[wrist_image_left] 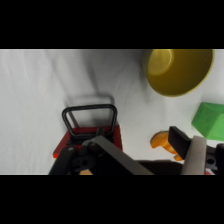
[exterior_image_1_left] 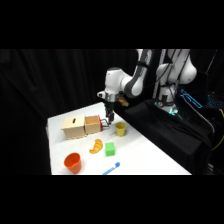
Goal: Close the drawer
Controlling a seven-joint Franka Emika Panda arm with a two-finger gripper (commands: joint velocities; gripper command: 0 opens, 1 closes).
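The drawer [exterior_image_1_left: 93,125] sits pulled out from the right end of the pale wooden box [exterior_image_1_left: 75,127], near the back left of the white table [exterior_image_1_left: 145,155]; its red front carries a wire handle [wrist_image_left: 90,117] that faces the yellow cup [exterior_image_1_left: 120,129]. The gripper [exterior_image_1_left: 108,121] hangs just at that handle, between drawer and cup, and its fingers are parted wide. In front of the drawer lie an orange curved piece [exterior_image_1_left: 96,146] and a green block [exterior_image_1_left: 110,148]. Nearer the table's front edge stand an orange cup [exterior_image_1_left: 73,162] and a blue object [exterior_image_1_left: 111,169].
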